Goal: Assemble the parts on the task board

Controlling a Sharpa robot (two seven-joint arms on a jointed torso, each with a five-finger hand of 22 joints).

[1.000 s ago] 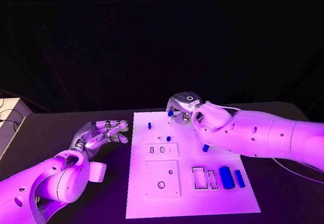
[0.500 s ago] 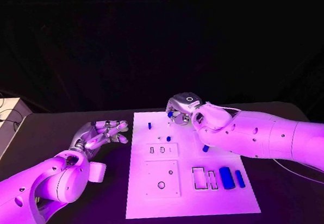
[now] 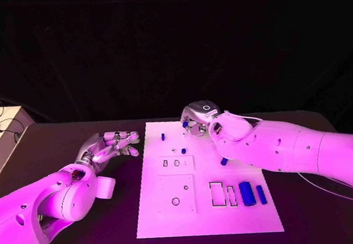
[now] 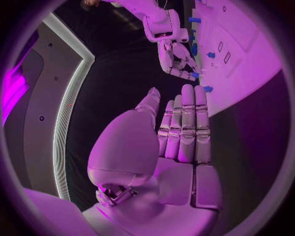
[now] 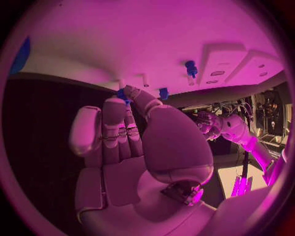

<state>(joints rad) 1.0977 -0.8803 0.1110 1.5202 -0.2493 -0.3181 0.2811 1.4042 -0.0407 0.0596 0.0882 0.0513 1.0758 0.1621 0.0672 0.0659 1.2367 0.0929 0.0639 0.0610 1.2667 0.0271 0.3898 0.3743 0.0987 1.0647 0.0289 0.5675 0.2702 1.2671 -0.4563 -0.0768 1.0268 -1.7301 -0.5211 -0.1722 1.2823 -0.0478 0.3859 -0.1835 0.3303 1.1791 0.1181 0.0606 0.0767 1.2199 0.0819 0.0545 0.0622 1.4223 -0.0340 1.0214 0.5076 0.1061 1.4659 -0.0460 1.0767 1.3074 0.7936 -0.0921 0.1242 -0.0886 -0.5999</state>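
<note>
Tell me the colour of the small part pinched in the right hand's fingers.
Blue. The small part shows best in the right wrist view, pinched at the right hand's fingertips.

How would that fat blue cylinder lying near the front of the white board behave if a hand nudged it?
The blue cylinder looks round and lies on its side on the task board, so it would probably roll sideways. It seems a stiff, smooth piece, likely light, and may slip from the fingers.

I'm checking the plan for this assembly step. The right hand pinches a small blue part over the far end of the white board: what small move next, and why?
Probably open the right hand gently to release the part onto the white task board. The small blue part sits pinched at its fingertips just above the board's far end. The left hand hovers off the board's left edge, holding nothing.
</note>
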